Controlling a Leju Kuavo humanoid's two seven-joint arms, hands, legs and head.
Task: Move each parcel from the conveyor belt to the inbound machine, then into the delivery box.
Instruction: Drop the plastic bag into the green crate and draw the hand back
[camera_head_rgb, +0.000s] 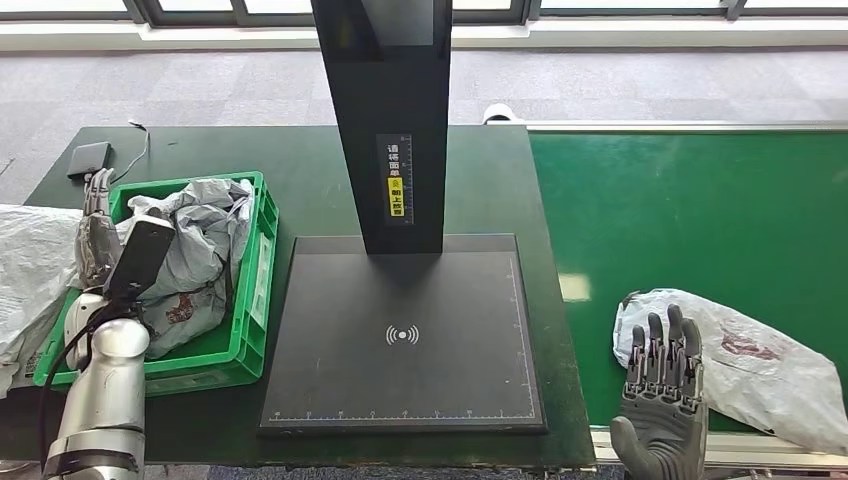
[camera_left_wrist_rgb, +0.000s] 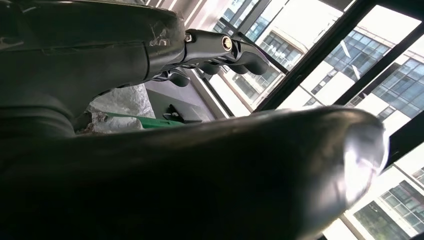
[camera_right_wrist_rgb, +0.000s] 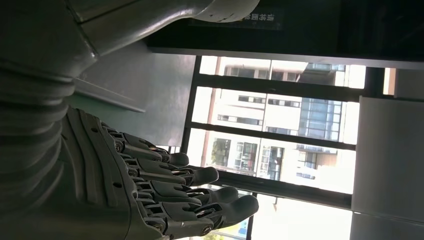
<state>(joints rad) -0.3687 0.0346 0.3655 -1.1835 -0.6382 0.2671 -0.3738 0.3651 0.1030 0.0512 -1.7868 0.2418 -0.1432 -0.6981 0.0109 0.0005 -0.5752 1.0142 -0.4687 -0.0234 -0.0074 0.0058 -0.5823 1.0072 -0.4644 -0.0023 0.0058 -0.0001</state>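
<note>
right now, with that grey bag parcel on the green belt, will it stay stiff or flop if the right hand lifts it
Probably flop: the parcel is a wrinkled, flattish plastic bag on the conveyor belt. It looks light for its size. The glossy film may slip, so the right hand would likely need to bunch it.

One grey parcel (camera_head_rgb: 735, 362) lies on the conveyor belt (camera_head_rgb: 690, 210), one green delivery box (camera_head_rgb: 245, 330) holds crumpled grey bags (camera_head_rgb: 195, 250) (how many, hard to say), one black inbound machine (camera_head_rgb: 400, 340) stands between, and two hands show — left hand (camera_head_rgb: 97, 235), right hand (camera_head_rgb: 662, 405).

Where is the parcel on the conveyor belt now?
In the head view, the parcel lies at the near right of the green conveyor belt, just beyond the right hand.
</note>
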